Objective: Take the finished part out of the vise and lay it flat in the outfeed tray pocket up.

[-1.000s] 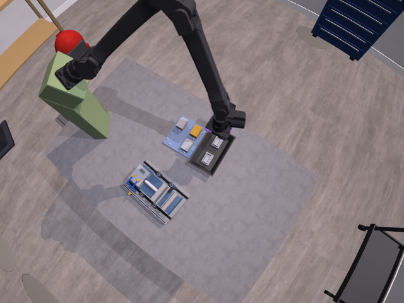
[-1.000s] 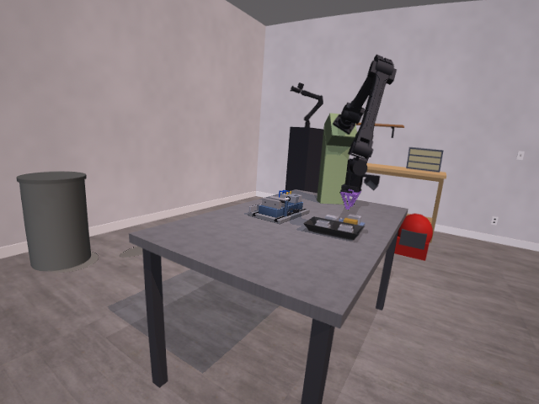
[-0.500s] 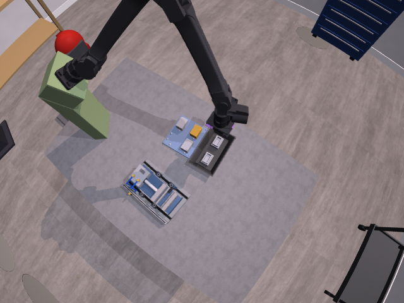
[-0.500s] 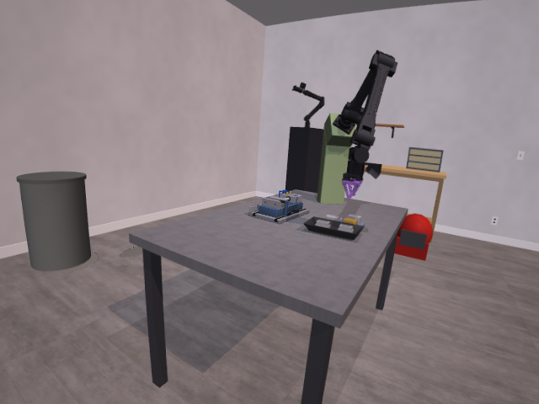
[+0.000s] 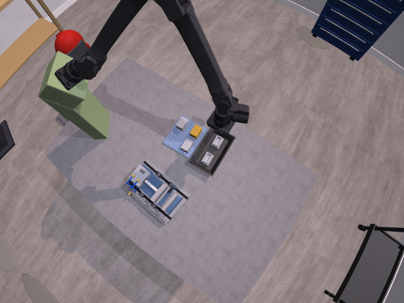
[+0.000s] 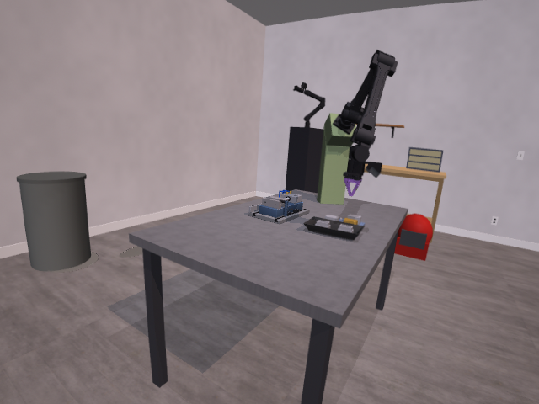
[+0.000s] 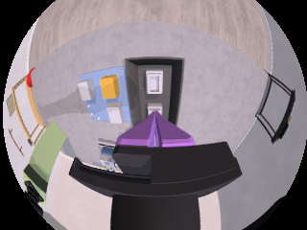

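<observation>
My gripper [image 6: 351, 191] [image 7: 153, 123] is shut on nothing, its purple fingers pressed together. It hangs well above the far end of the dark outfeed tray [image 5: 196, 150] [image 6: 312, 225] [image 7: 132, 83]. Two grey parts lie flat on the tray floor with their pockets up. One part [image 5: 217, 141] [image 7: 153, 80] lies just below the gripper. The other part [image 5: 207, 158] lies at the tray's other end; in the wrist view the fingertips partly cover the first part, not this one. The blue vise [image 5: 153, 192] [image 6: 282, 208] stands apart on the table and its jaws hold no part.
A light blue fixture plate [image 5: 172, 139] beside the tray carries two grey blocks and an orange block [image 5: 196, 130] [image 7: 109, 87]. The arm's green pedestal [image 5: 81, 107] [image 6: 333, 161] stands at the table's back. A grey bin [image 6: 54, 217] stands on the floor at the left.
</observation>
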